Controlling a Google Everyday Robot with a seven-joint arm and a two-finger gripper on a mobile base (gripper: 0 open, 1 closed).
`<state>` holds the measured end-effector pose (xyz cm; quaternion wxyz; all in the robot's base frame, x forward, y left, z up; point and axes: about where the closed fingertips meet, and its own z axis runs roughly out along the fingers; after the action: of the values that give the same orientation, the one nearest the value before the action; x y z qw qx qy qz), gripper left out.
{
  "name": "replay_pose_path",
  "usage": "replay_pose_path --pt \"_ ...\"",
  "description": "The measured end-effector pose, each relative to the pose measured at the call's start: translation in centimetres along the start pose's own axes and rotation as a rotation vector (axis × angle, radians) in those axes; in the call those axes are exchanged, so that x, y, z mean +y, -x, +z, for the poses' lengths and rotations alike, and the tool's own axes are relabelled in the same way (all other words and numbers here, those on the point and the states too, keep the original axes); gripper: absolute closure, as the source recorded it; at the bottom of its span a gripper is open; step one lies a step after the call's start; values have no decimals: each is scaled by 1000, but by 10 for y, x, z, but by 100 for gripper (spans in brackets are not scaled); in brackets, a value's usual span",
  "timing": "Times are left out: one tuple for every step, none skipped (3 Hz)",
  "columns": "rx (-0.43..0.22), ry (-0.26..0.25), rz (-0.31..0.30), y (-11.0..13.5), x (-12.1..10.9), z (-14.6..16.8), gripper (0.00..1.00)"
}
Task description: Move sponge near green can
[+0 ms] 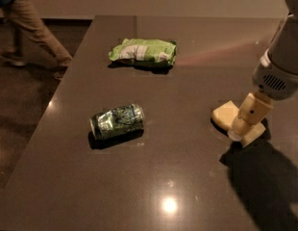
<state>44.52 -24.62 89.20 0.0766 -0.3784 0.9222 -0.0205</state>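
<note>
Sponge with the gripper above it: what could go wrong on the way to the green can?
1. The gripper sits at the right of the table, open above the sponge; if gripped by one end, the sponge may pivot or slip free.
2. The green can lies on its side; a nudge on arrival could roll it away.

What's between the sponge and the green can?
Nothing: the camera view shows only bare table between sponge and can. The gripper is above the sponge.

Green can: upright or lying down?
Lying: the green can rests lengthwise on the table. The end effector is at the sponge.
</note>
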Motion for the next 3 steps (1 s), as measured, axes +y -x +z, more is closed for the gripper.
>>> replay_pose_path --pt "-5 17 48 -7 14 18 0" --pt "-10 33 80 -11 22 35 0" --pt "-23 39 103 -10 21 47 18"
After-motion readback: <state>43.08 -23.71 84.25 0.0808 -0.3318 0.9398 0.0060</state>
